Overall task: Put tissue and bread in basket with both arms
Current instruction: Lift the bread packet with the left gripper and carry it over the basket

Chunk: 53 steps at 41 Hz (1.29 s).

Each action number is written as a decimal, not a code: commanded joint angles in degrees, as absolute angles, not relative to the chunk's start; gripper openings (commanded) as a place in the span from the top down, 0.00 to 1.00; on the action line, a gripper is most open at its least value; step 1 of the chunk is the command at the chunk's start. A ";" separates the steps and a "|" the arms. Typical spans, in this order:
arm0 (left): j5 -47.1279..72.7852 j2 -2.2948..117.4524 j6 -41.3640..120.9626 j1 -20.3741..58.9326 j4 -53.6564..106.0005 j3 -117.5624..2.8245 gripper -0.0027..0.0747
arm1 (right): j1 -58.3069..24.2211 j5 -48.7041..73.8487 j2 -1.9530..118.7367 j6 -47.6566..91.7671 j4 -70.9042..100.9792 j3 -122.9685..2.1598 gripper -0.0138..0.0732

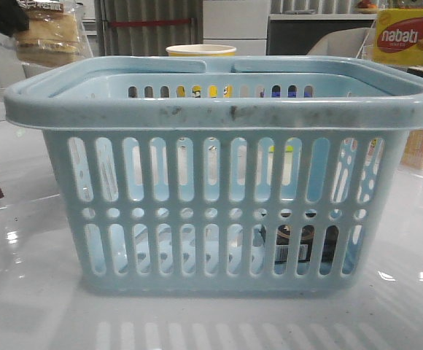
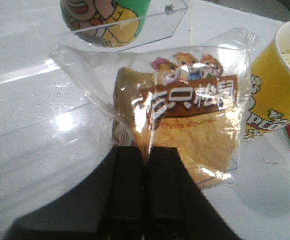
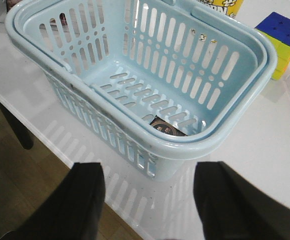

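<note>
The pale blue-grey basket fills the middle of the front view. The dark tissue packet lies on its floor at the right, seen through the slots; in the right wrist view it sits in the basket's near corner. My left gripper is shut on the clear wrapper of the golden-brown bread. In the front view the bread hangs high at the far left, outside the basket. My right gripper is open and empty, above the table beside the basket's rim.
A yellow popcorn cup and a green printed cup in a clear tray lie beyond the bread. A nabati box stands back right. A colour cube sits past the basket. The table edge and floor are near my right gripper.
</note>
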<state>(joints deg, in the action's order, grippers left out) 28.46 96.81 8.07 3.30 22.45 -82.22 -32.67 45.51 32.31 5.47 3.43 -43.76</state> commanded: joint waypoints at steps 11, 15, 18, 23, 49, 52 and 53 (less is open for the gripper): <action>31.03 85.81 12.41 4.92 23.33 -84.03 0.85 | -32.71 41.19 32.38 6.04 3.24 -45.20 0.27; 31.62 82.65 14.24 7.42 23.33 -83.67 0.85 | -32.71 41.19 32.38 6.04 3.24 -45.20 0.27; 32.03 80.20 16.23 9.89 23.33 -82.93 0.85 | -32.71 41.19 32.38 6.04 3.24 -45.20 0.27; 32.30 76.26 19.46 16.16 23.33 -80.40 0.85 | -32.71 41.19 32.38 6.04 3.24 -45.20 0.27; 23.12 73.30 20.87 32.74 23.33 -64.53 0.84 | -32.71 41.19 32.38 6.04 3.24 -45.20 0.27; 22.80 73.71 20.87 32.74 23.33 -64.44 0.83 | -32.71 41.19 32.38 6.04 3.24 -45.20 0.27; 22.80 73.87 20.87 32.74 23.33 -64.44 0.82 | -32.71 41.19 32.38 6.04 3.24 -45.20 0.27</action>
<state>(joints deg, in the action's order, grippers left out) 27.84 75.19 20.85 32.35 21.96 -62.82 -32.67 45.51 32.31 5.47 3.43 -43.76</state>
